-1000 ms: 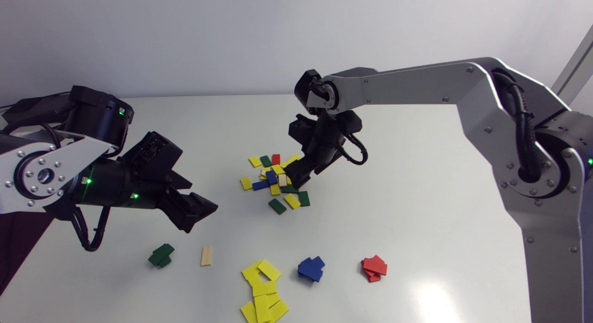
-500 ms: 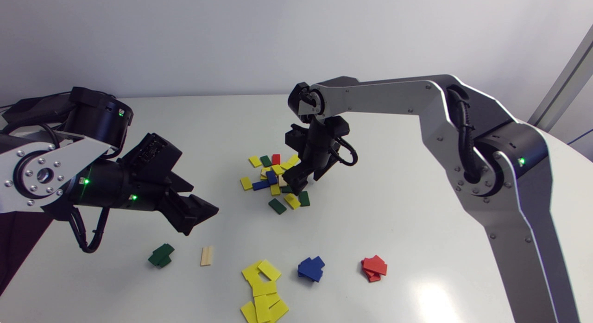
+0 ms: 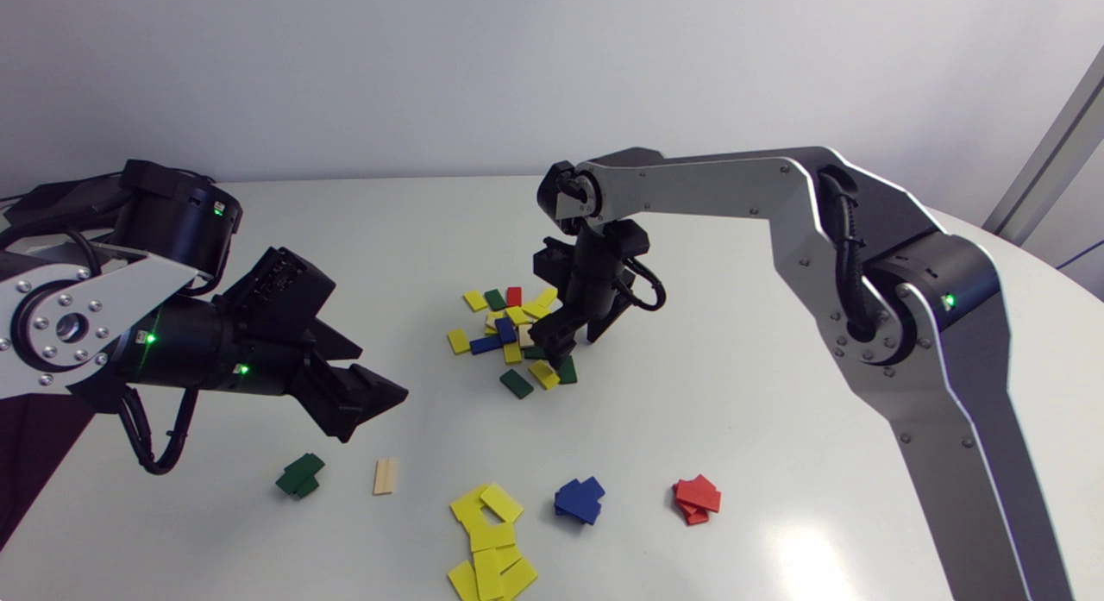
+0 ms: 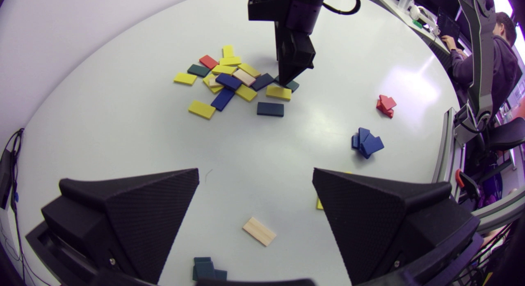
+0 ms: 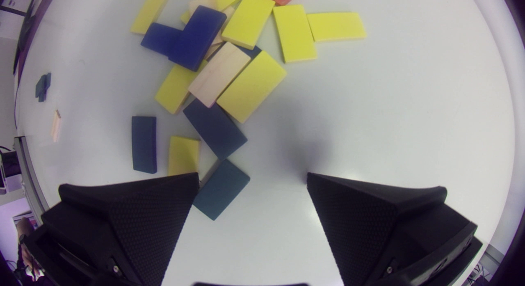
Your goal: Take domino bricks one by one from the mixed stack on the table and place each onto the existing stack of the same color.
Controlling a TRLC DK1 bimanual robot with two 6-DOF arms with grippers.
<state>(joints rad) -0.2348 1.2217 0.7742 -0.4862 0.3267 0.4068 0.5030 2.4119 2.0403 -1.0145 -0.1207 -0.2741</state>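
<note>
Lowered within the last second, your right gripper (image 3: 569,341) hung open over the near right edge of the mixed stack (image 3: 513,329), a green domino brick (image 5: 221,189) beside one finger. The pick seemed in hand; next you would straddle that brick and close. Your left gripper (image 4: 255,175) sat open at the near left.

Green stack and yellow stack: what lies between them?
One pale wooden brick lies flat between the green stack and the yellow stack, touching neither. The head view shows it.

Bright, even overhead light fills the white table (image 3: 733,394). Glare shines near the red stack (image 3: 697,500); a soft shadow lies just ahead of the right hand (image 5: 251,177).
</note>
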